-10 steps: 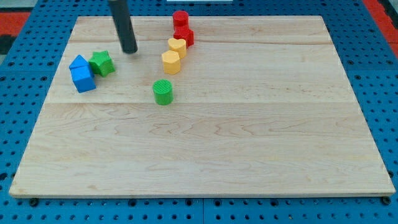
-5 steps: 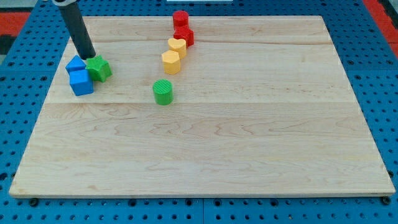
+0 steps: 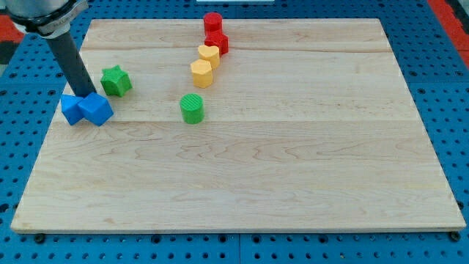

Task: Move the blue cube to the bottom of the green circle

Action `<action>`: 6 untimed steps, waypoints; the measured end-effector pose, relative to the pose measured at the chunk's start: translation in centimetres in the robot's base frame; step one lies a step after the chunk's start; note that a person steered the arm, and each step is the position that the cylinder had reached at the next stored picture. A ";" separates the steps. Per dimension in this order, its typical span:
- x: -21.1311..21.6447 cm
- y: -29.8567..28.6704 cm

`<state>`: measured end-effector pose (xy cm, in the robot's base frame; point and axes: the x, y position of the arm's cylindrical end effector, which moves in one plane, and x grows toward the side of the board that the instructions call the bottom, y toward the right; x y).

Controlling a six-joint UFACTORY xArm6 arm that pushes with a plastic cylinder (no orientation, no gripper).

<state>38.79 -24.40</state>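
The blue cube (image 3: pixel 97 110) lies at the board's left side, touching a second blue block (image 3: pixel 71 108) on its left. My tip (image 3: pixel 85 95) stands just above the two, touching them where they meet. The green circle (image 3: pixel 192 108), a short green cylinder, stands to the right of the cube, apart from it. The rod rises from the tip toward the view's top left.
A green star block (image 3: pixel 116 80) lies up and right of my tip. Two yellow blocks (image 3: pixel 202 73) (image 3: pixel 209 55) and two red blocks (image 3: pixel 216 41) (image 3: pixel 212 21) run in a line toward the view's top. The wooden board (image 3: pixel 293 161) sits on a blue pegboard.
My tip has moved left and down, from above the green star to the blue blocks. The two blue blocks have slid down-left and turned, apart from the green star.
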 end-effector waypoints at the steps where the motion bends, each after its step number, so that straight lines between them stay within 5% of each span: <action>1: -1.5 -1.2; 3: 2.7 -5.1; 6: 5.2 -0.6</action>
<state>43.95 -25.04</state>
